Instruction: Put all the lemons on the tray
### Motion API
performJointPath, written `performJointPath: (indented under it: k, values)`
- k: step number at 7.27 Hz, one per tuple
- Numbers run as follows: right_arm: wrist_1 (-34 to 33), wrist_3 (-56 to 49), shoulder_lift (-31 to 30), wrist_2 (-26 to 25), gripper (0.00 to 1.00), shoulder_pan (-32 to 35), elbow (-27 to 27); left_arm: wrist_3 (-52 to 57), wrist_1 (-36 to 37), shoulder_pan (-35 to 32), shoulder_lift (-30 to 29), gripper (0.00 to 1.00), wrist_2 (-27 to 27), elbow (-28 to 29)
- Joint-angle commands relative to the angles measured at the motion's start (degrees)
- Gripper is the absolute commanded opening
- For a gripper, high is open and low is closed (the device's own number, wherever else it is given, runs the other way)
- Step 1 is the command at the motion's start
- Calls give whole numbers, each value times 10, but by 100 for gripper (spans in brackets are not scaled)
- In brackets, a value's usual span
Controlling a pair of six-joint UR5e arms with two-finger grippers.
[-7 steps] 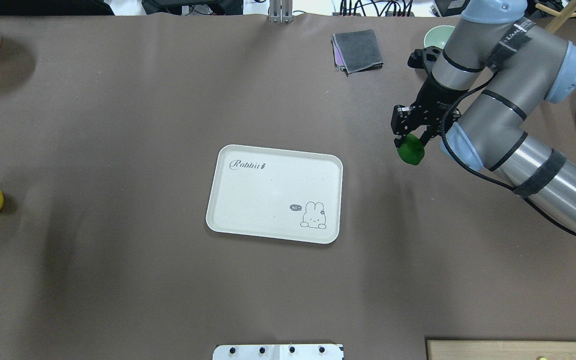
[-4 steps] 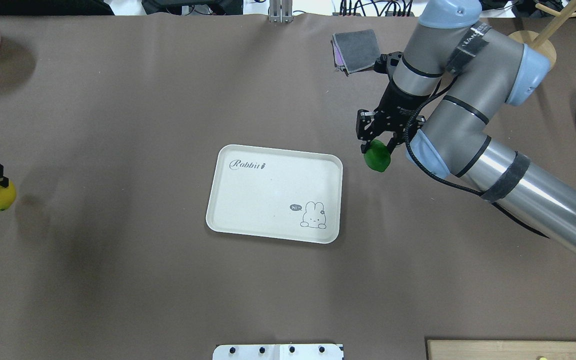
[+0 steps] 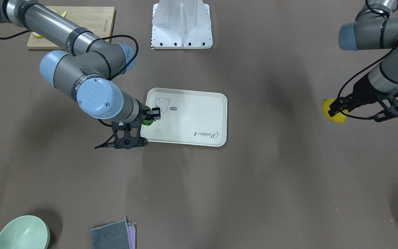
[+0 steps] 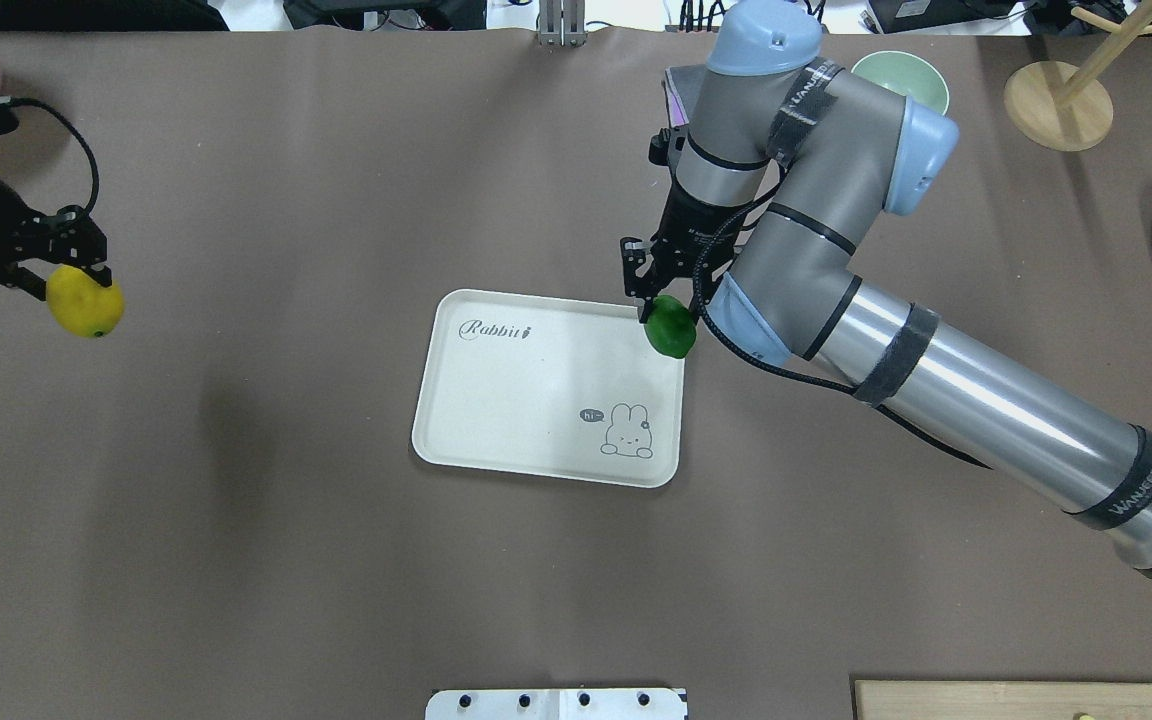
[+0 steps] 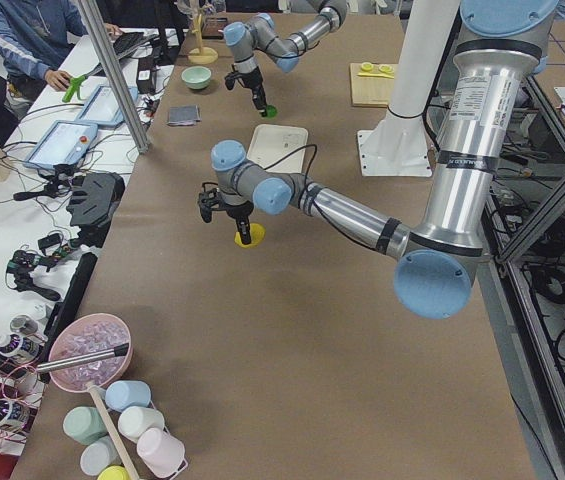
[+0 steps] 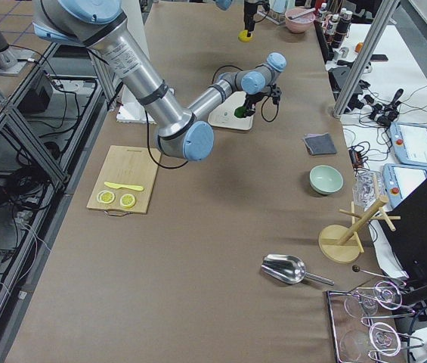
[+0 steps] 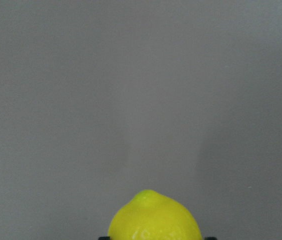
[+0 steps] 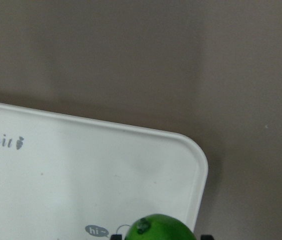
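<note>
In your front-facing view the right arm (image 3: 97,98) hides most of the green lemon (image 3: 147,121). Your wrist views' bottom edges cut off both fruits; of the yellow lemon (image 7: 153,218) only the tip end shows.

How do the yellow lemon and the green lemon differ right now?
The yellow lemon is bright yellow, the green lemon glossy green. The green lemon hangs over the tray corner; the yellow lemon is far from it, over bare table. The left gripper holds the yellow one, the right gripper the green one. Both are gripped; neither rests on the tray.
</note>
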Motion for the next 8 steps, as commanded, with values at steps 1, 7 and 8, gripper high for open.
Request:
performJointPath:
  k: [1, 7, 8]
  values:
    - [47, 1, 28, -6, 27, -22, -49, -7, 97, 0, -92, 0, 2, -16]
    - [49, -6, 18, -10, 100, 14, -52, -110, 133, 98, -203, 0, 67, -20]
    - [49, -9, 4, 7, 100, 38, -48, -113, 133, 126, -226, 0, 90, -11]
